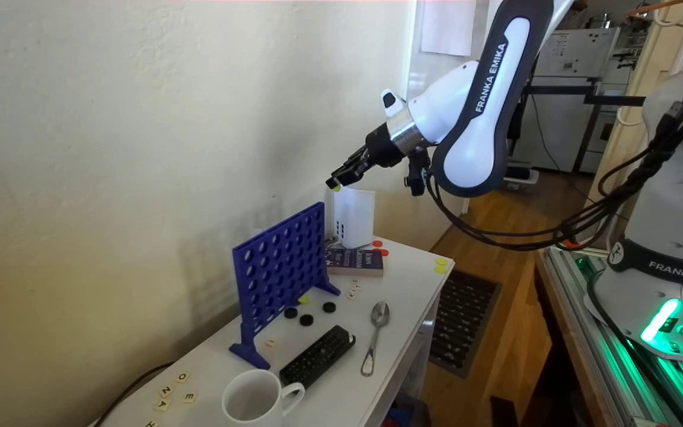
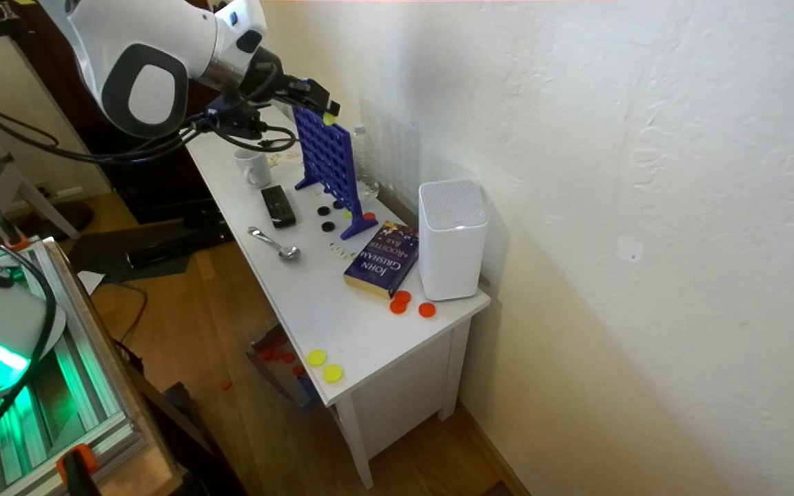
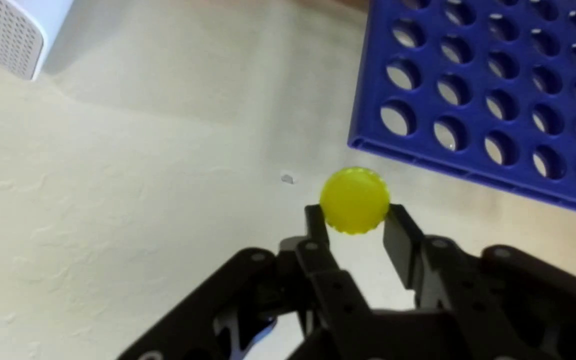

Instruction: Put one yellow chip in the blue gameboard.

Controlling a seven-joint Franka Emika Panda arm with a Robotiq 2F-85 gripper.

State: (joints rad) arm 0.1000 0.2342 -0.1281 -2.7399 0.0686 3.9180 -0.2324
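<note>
My gripper (image 3: pixel 354 212) is shut on a yellow chip (image 3: pixel 354 192), held by its edges at the fingertips. The gripper (image 1: pixel 341 177) and chip (image 1: pixel 337 188) are in the air, also seen in an exterior view (image 2: pixel 329 119). The blue gameboard (image 1: pixel 279 261) stands upright on the white table in both exterior views (image 2: pixel 327 157). In the wrist view the chip appears just off the top corner of the gameboard (image 3: pixel 475 120), apart from it. Two yellow chips (image 2: pixel 316 357) lie at the table corner. Another yellow chip (image 1: pixel 303 299) lies at the gameboard's base.
A white box (image 2: pixel 453 241) and a book (image 2: pixel 382 258) stand past the gameboard's end, with red chips (image 2: pixel 426 310) beside them. Black chips (image 1: pixel 306 320), a remote (image 1: pixel 318 356), a spoon (image 1: pixel 379 314) and a white mug (image 1: pixel 252 394) are on the table. A wall (image 1: pixel 140 148) runs behind.
</note>
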